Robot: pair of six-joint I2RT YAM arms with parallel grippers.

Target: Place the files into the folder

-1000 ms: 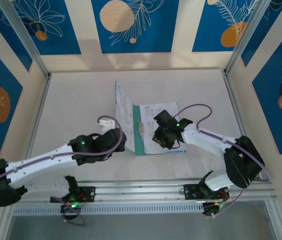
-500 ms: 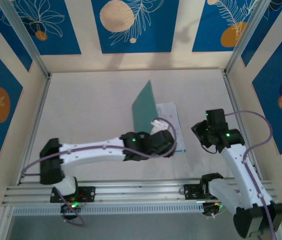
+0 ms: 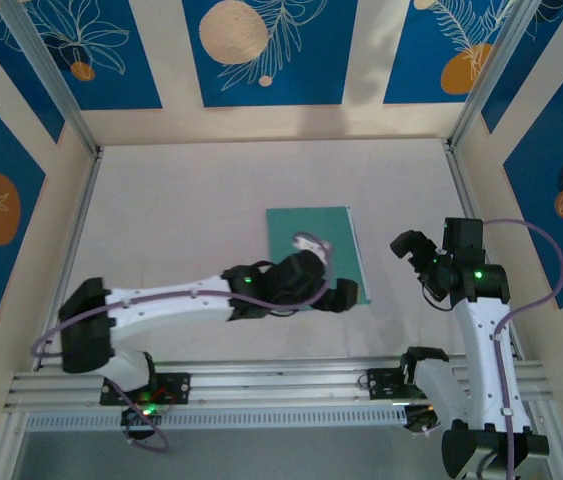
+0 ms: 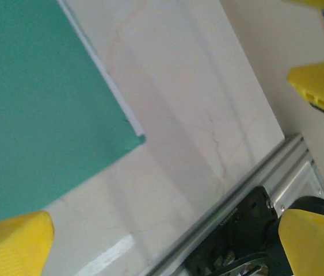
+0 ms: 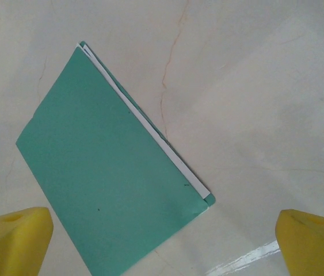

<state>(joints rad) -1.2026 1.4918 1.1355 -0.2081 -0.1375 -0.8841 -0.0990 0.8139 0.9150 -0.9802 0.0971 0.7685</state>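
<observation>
The teal folder [image 3: 311,235] lies shut and flat on the table's middle. The files are inside it: a thin white edge [image 5: 144,129] shows along its right side, and that white edge [image 4: 101,75] also appears in the left wrist view. My left gripper [image 3: 346,295] hovers at the folder's near right corner, open, nothing between its yellow fingertips [image 4: 12,241]. My right gripper [image 3: 413,255] stands open, apart from the folder on its right. In the right wrist view the folder [image 5: 104,172] lies ahead of the open gripper [image 5: 162,241]. The left wrist view has the folder [image 4: 35,103] at upper left.
The pale marble table [image 3: 181,200] runs bare to the left and back of the folder. An aluminium rail [image 3: 281,380] with the arm bases lines the near edge. Patterned walls [image 3: 271,50] close the back and sides.
The folder's cover, upright a second ago, has dropped flat over the files. Both grippers have opened. The right arm has drawn back to the right; the left one moved right along the near edge.
</observation>
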